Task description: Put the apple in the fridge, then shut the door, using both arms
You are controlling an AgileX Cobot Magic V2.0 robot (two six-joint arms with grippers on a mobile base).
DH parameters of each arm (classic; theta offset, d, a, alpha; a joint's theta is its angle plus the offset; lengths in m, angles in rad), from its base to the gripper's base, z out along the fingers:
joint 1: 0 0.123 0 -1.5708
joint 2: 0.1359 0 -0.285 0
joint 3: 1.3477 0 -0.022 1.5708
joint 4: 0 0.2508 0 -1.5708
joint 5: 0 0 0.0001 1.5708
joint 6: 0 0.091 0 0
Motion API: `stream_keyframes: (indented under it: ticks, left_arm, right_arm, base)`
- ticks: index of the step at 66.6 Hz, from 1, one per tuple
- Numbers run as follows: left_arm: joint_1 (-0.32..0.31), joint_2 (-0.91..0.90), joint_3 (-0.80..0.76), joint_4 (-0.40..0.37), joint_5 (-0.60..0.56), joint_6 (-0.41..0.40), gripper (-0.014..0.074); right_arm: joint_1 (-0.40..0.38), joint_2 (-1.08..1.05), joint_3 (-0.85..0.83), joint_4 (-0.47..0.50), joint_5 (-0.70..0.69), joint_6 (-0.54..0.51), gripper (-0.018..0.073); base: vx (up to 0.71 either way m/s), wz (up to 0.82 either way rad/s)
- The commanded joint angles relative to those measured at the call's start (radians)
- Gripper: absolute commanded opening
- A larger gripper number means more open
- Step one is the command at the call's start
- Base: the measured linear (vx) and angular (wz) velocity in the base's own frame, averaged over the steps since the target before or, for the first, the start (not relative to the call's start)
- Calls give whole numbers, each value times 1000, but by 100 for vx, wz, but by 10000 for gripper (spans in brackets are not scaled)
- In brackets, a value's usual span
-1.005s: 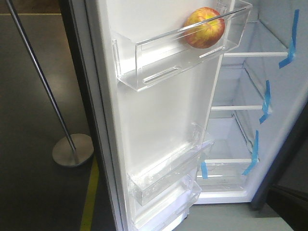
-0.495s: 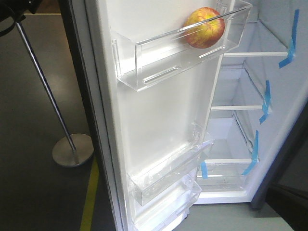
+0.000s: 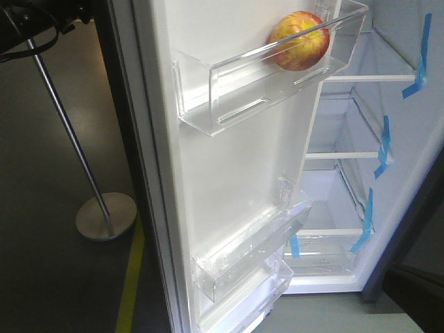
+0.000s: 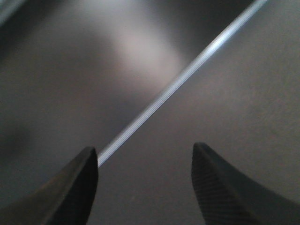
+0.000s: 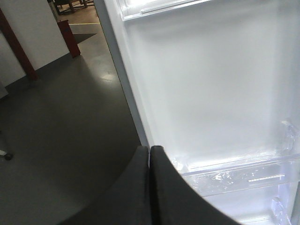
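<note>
Apple (image 3: 299, 40) already sits at the right end of the top door bin (image 3: 229, 90), so the tall stiff door (image 3: 229, 180) is next, light to swing, best pushed on its outer edge; my left gripper (image 4: 145, 185) gapes empty, right gripper (image 5: 150, 161) pinched on nothing.
</note>
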Motion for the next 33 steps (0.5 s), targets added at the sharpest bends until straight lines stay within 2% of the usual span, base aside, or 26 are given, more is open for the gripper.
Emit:
stream_keyframes:
  ticks: [1, 19, 33]
  left_arm:
    - [-51, -41, -35, -5, -129, 0, 433]
    - [-145, -41, -35, 46, -284, -8, 433]
    - [-273, -41, -35, 78, -326, -6, 433]
  right_arm:
    - [-2, 9, -24, 50, -40, -10, 4]
    - [-2, 9, -24, 50, -44, -16, 8]
    - [-2, 9, -24, 50, -54, -16, 13]
  base:
    - [0, 0]
    - [0, 0]
    - [0, 0]
